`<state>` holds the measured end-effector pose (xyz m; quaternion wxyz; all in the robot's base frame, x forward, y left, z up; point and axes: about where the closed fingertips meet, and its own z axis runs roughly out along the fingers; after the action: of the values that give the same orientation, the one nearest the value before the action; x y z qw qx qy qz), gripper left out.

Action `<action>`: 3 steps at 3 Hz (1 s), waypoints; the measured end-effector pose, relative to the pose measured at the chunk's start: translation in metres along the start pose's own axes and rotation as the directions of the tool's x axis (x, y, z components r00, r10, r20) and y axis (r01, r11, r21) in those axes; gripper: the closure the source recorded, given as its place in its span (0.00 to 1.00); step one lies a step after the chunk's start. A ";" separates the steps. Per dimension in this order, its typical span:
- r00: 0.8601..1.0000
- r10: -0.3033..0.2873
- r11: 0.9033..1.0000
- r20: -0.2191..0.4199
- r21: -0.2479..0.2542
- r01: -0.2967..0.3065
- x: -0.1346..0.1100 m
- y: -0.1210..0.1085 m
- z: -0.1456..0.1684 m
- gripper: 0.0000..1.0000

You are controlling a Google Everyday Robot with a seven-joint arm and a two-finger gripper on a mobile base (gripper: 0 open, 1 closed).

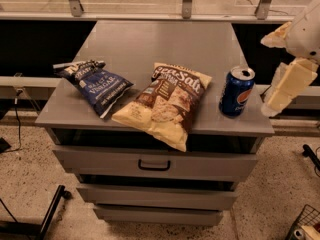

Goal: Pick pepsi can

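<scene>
can [236, 92]: upright at surface [150, 39] edge nearest claw, so I get side access.
claw [282, 86]: beside can, not touching; can't tell if open or closed.

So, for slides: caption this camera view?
Claw hovers right of upright pepsi can; blue chip bag, tan chip bag left.

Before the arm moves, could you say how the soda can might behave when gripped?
The can stands upright, so a nudge from the gripper to its right could tip it and set it rolling. Its smooth metal wall is probably stiff but slippery.
</scene>
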<state>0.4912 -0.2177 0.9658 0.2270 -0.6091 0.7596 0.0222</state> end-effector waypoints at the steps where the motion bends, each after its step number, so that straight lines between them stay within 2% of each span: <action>1: 0.991 0.011 1.000 0.136 -0.007 -0.010 -0.001 -0.025 0.018 0.00; 2: 0.960 0.036 0.999 0.279 -0.032 -0.028 0.001 -0.041 0.035 0.00; 3: 0.929 0.068 0.997 0.365 -0.071 -0.045 0.001 -0.045 0.054 0.00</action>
<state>0.5509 -0.2132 0.9279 0.3455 -0.5789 0.7199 0.1652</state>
